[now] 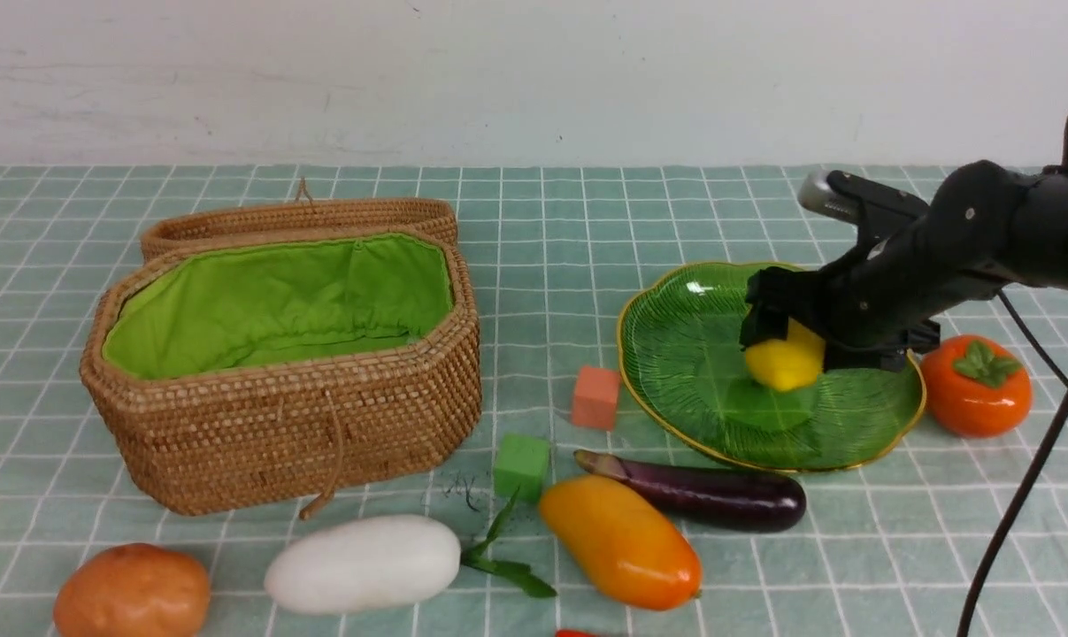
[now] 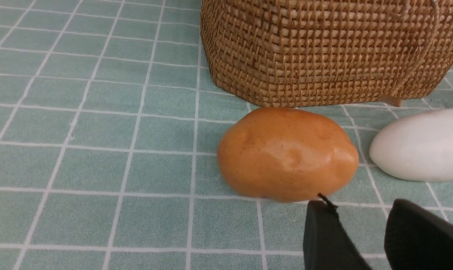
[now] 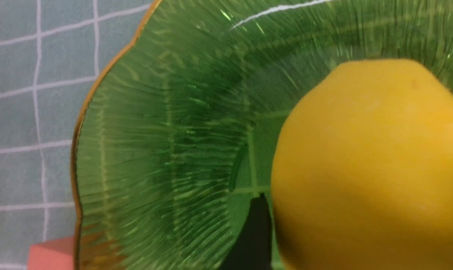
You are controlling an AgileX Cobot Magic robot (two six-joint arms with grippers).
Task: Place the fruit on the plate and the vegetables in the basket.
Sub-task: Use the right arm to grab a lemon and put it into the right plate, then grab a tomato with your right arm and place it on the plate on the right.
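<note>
Surface (image 1: 551, 221): pale green checked cloth, white wall behind.
Lemon (image 1: 786, 358): on or just above plate (image 1: 684, 354), between the fingers of the right end effector (image 1: 790, 345); clamped or loose cannot be told.
Left end effector (image 2: 359, 217): fingers apart, empty, potato (image 2: 286, 153) just ahead.
Likely next: persimmon (image 1: 976, 385), just beside plate, right arm nearer.

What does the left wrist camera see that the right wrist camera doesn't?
Only the left wrist view shows the brown potato, the white radish and the side of the woven basket. Only the right wrist view shows the yellow lemon, close up against the green plate, and a corner of the pink cube. Both show the checked green tablecloth.
</note>
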